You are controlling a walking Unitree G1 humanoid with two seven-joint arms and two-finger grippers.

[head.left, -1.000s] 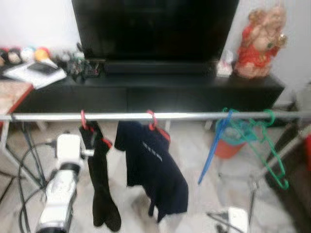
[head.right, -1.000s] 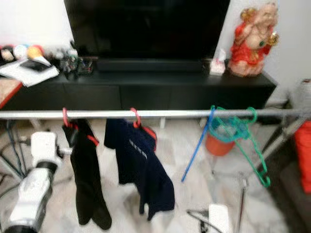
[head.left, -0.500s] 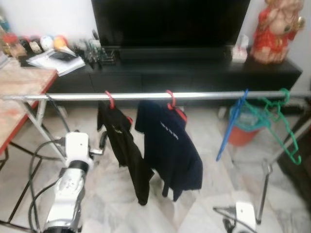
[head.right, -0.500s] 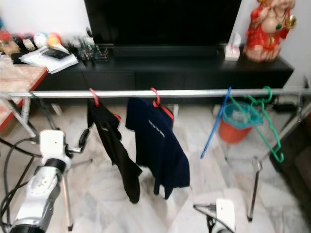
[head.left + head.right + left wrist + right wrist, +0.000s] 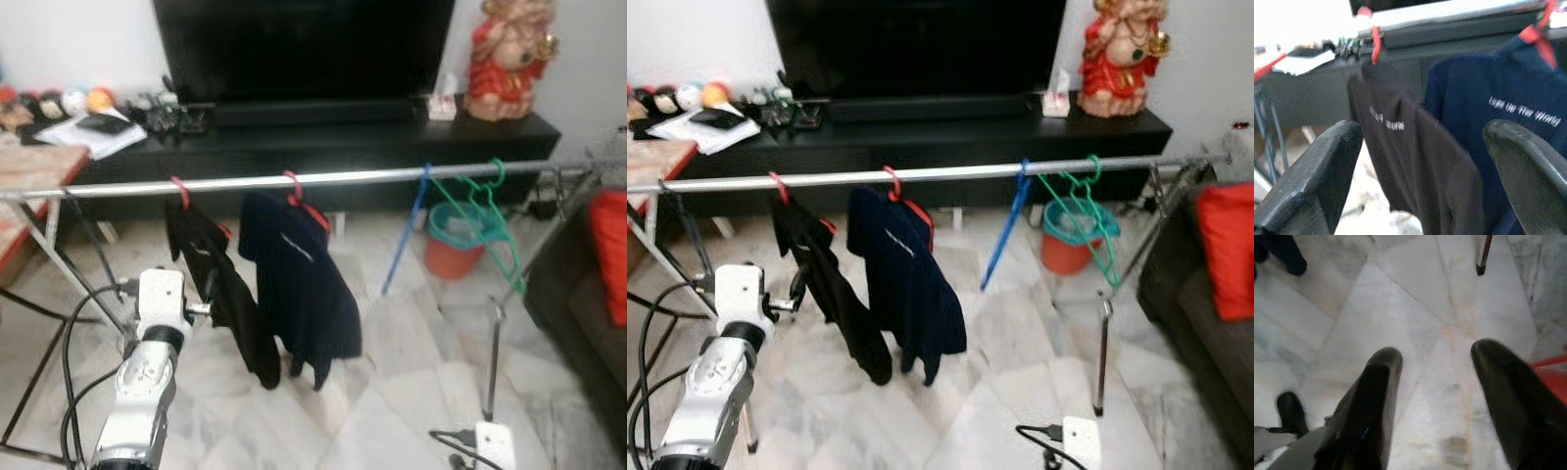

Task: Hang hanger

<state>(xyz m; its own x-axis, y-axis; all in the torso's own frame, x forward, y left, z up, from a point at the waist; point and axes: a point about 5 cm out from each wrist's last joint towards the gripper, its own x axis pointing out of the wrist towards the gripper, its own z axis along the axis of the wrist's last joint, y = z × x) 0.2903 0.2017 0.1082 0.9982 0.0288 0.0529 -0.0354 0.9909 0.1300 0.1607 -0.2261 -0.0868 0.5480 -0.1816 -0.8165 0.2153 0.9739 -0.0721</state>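
Silver metal makes the long clothes rail [image 5: 392, 176] that crosses the room in the left eye view. On it hang a black shirt [image 5: 220, 284] on a red hanger [image 5: 180, 192] and, just beside it, a navy T-shirt [image 5: 299, 284] on a second red hanger [image 5: 294, 191]. Further along the rail hang a blue hanger [image 5: 407, 235] and green hangers [image 5: 485, 220]. The left arm [image 5: 147, 372] is raised near the black shirt.

From the right eye view, an orange bin [image 5: 1068, 245] stands behind the rail, and a red statue [image 5: 1120, 54] sits on the black TV cabinet [image 5: 950, 132].

Through the left wrist view, the left gripper [image 5: 1420, 161] has its jaws spread apart, holding nothing, and it points at the two shirts.

Seen by the right wrist view, the right gripper [image 5: 1440, 382] is released too, hanging over the marble floor [image 5: 1415, 308].
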